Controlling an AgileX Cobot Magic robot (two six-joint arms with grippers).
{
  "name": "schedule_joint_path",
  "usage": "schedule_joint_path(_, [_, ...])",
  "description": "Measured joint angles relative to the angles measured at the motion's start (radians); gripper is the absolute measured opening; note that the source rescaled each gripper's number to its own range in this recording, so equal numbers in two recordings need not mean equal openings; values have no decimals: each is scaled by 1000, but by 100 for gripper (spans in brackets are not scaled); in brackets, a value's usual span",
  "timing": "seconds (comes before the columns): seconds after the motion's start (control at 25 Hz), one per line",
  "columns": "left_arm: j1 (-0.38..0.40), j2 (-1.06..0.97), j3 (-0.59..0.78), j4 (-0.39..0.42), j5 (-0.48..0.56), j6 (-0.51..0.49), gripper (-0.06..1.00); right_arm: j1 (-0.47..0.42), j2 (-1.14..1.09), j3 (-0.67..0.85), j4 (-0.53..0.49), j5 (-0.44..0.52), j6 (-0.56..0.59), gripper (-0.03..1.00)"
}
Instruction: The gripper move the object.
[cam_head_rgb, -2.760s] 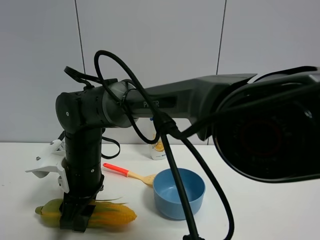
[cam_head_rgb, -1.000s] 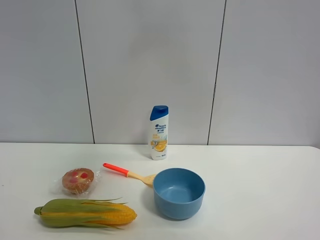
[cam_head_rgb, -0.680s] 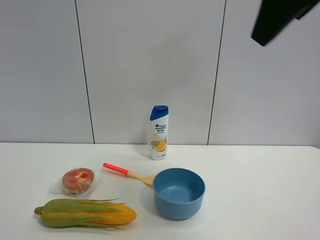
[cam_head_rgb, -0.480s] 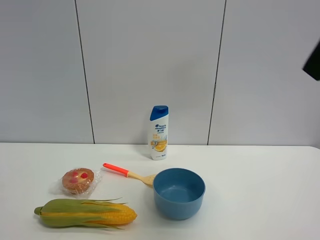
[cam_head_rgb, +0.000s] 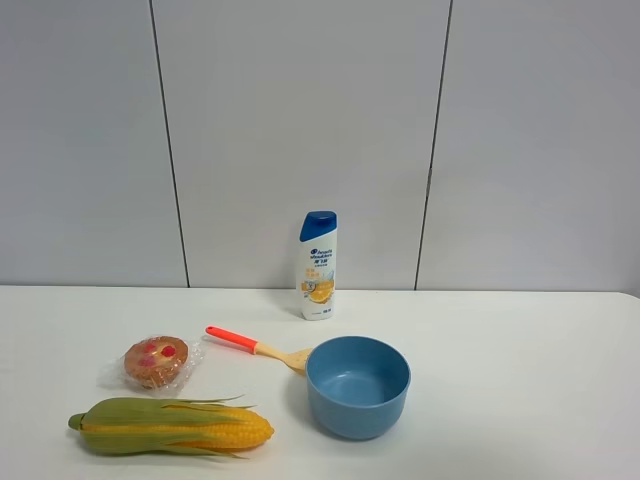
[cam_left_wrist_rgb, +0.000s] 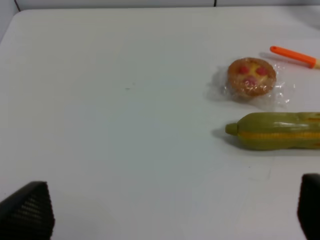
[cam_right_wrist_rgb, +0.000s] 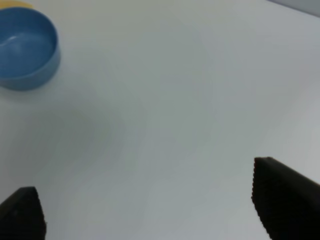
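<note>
The corn cob, yellow with a green husk, lies flat on the white table at the front left, left of the blue bowl. It also shows in the left wrist view. Neither arm appears in the exterior high view. My left gripper is open and empty, well away from the corn over bare table. My right gripper is open and empty over bare table, with the blue bowl some way off.
A plastic-wrapped muffin lies behind the corn, also in the left wrist view. A red-handled wooden spatula lies behind the bowl. A shampoo bottle stands by the back wall.
The right arm, which stood over the corn 2.8 s ago, has pulled away up and to the right and left the exterior view. The corn lies where it was.
</note>
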Motion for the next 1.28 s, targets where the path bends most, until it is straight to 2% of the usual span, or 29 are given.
schedule_joint_path(0.28, [0,0,0,0,0,0,100,-324,-177,133,114,0,-84,93])
schedule_joint_path(0.48, [0,0,0,0,0,0,100,-466,-301,226,189,-27,-119,93])
schedule_joint_path(0.68, [0,0,0,0,0,0,100,-522,-393,279,207,-43,-124,97])
schedule_joint_path(1.08, [0,0,0,0,0,0,100,-528,-548,361,222,-136,-126,100])
schedule_joint_path(1.28, [0,0,0,0,0,0,100,-528,-555,367,223,-142,-127,100])
